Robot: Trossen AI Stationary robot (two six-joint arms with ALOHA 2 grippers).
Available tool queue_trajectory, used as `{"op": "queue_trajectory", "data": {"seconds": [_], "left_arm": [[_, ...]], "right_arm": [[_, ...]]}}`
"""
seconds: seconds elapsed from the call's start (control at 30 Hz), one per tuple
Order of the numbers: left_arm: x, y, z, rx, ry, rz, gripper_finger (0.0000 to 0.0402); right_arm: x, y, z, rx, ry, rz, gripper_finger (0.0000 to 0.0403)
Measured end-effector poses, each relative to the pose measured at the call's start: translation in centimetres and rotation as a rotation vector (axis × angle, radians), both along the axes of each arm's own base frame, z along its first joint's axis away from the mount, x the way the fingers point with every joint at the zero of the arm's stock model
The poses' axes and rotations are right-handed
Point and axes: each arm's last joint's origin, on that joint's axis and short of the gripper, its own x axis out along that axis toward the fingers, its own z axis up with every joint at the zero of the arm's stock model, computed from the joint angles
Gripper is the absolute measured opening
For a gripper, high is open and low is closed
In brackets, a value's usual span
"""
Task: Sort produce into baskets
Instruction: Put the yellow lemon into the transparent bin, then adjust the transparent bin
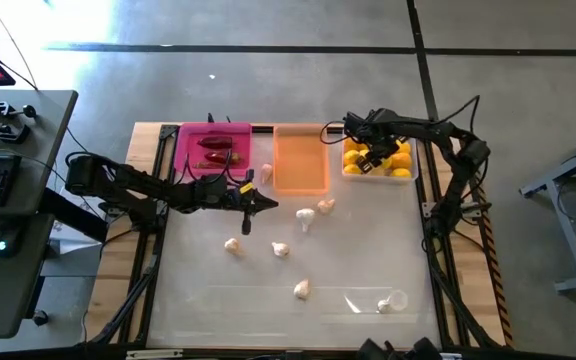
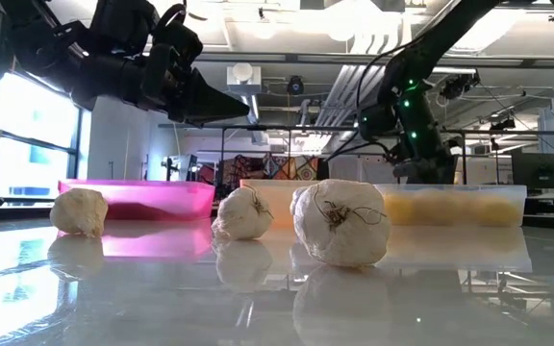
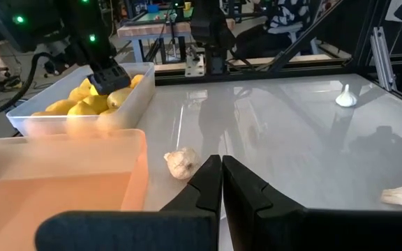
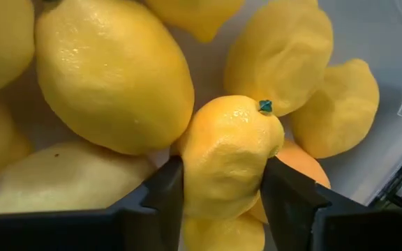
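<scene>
The right hand point(image 1: 370, 158) hung inside the clear basket point(image 1: 409, 178) at the desk's far right corner, its fingers point(image 4: 160, 199) set either side of a lemon point(image 4: 229, 157) atop the pile. The left hand point(image 3: 220, 183), fingers pressed together, hovered near the orange basket point(image 1: 299, 160), garlic bulbs point(image 1: 280, 249) scattered mid-desk.

Garlic bulbs point(image 1: 281, 249) lie scattered across the table's point(image 1: 198, 300) middle with open gaps between them. The clear basket point(image 1: 349, 172) is crowded with lemons point(image 1: 400, 161); the orange basket point(image 1: 300, 165) is open.
</scene>
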Motion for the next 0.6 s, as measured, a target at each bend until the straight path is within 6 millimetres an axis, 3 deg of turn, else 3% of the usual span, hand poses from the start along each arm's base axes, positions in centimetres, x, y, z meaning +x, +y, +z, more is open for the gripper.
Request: {"op": "queue_trajectory", "data": {"seconds": [0.3,0.6], "left_arm": [[0.0,0.0,0.0,0.000,-0.002,0.000,0.0000],[0.1,-0.2,0.2,0.000,-0.014,-0.008,0.0000]], "right_arm": [[1.4,1.3,1.2,0.032,0.031,0.113,0.0238],[1.5,2.5,1.6,-0.063,-0.042,0.146,0.0244]]}}
